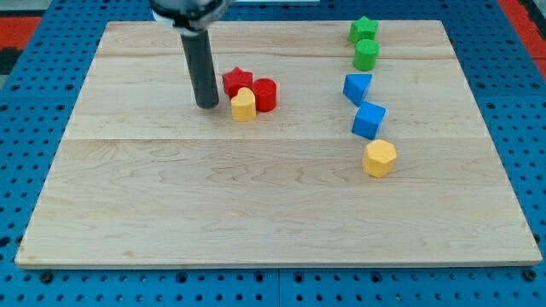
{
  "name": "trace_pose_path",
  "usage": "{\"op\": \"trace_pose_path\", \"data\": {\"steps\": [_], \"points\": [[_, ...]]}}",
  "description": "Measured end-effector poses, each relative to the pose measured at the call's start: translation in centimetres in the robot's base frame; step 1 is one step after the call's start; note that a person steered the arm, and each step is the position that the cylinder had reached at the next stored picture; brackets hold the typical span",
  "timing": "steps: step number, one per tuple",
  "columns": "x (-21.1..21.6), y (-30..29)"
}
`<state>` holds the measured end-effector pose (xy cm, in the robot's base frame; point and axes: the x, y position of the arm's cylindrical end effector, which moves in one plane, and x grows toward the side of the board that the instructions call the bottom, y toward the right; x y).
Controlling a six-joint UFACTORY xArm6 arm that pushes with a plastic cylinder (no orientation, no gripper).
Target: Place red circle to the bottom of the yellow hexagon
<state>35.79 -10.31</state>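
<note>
Fingers: there are none on this arm; it ends in a straight dark rod, so nothing is held.
My tip (206,105): rests on the desk just to the view's left of the red and yellow cluster, near the red star but apart from it.
Red star (236,80): at the cluster's upper left, touching the other two pieces.
Yellow block (244,105): small, rounded on top, at the cluster's front, against the star and the circle.
Red circle (265,94): on the cluster's right side, well apart from the hexagon.
Yellow hexagon (379,159): lowest in a column on the view's right, just below a blue cube (368,119).
Rest of column: blue triangle (357,87), then green circle (366,55), then green star (363,30) at the top.
Desk (256,213): pale wooden board.
</note>
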Motion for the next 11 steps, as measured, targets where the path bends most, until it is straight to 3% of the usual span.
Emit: {"op": "trace_pose_path", "data": {"steps": [1,2,4,6,7,8,9,11], "points": [[-4.3,3.8],[-1.2,9.1],[8.2,11.6],[11.0,12.2],[6.2,16.6],[7.1,18.2],[14.1,17.9],[17.3,13.3]]}}
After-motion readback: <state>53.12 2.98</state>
